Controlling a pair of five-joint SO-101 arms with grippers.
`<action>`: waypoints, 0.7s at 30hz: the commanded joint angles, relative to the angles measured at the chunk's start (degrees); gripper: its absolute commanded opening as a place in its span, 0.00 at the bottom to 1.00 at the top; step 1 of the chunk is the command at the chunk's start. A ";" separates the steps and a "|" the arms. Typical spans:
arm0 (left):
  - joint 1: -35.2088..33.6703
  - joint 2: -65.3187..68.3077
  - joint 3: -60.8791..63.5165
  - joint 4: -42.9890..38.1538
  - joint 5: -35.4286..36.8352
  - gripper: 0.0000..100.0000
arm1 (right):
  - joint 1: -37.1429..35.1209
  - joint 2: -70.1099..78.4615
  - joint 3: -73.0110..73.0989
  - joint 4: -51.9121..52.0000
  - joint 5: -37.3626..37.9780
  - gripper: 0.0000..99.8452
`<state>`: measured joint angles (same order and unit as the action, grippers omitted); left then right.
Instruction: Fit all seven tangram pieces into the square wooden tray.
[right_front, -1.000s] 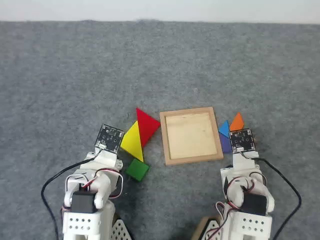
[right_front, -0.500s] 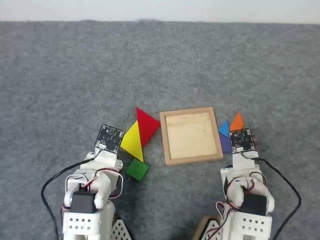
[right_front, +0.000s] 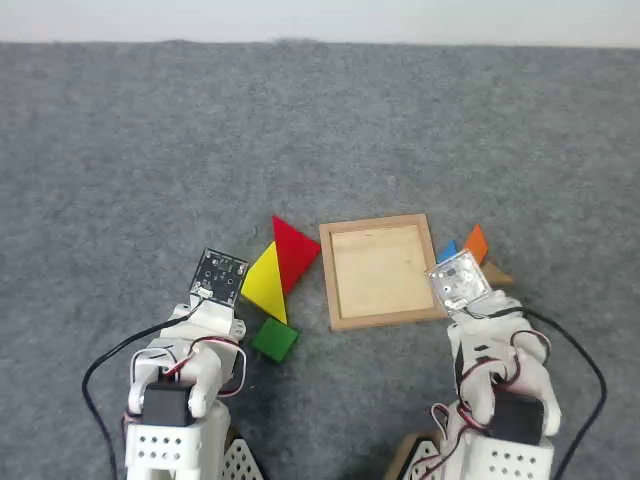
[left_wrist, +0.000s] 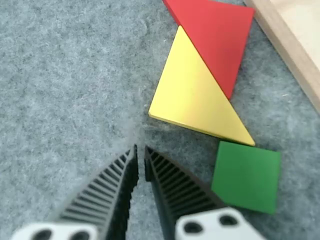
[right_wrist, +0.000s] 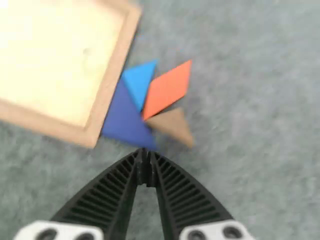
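I see my left hand (left_wrist: 140, 150) narrowed to a slit, empty, near the yellow triangle (left_wrist: 192, 102) left of the tray (right_front: 378, 221); right hand (right_wrist: 145, 154) closed, empty, right of the tray.

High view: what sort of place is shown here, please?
Most likely an indoor tabletop bench for robot practice: a grey felt-like mat is the work surface, the left arm and right arm stand side by side, and a wooden tray lies beside a red triangle.
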<state>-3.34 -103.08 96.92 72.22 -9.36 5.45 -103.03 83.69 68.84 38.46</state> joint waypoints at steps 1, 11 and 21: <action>-0.26 -0.97 -0.57 0.18 -0.44 0.02 | 0.48 6.46 -9.14 -1.63 -2.81 0.01; -0.26 -0.97 -0.57 0.18 -0.44 0.02 | -4.09 53.49 -34.99 -1.63 -11.08 0.02; -0.26 -0.97 -0.57 0.18 -0.44 0.02 | -28.26 78.11 -47.47 -7.34 -20.04 0.20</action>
<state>-3.34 -103.08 96.92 72.22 -9.36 -15.74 -27.52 41.58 64.79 20.88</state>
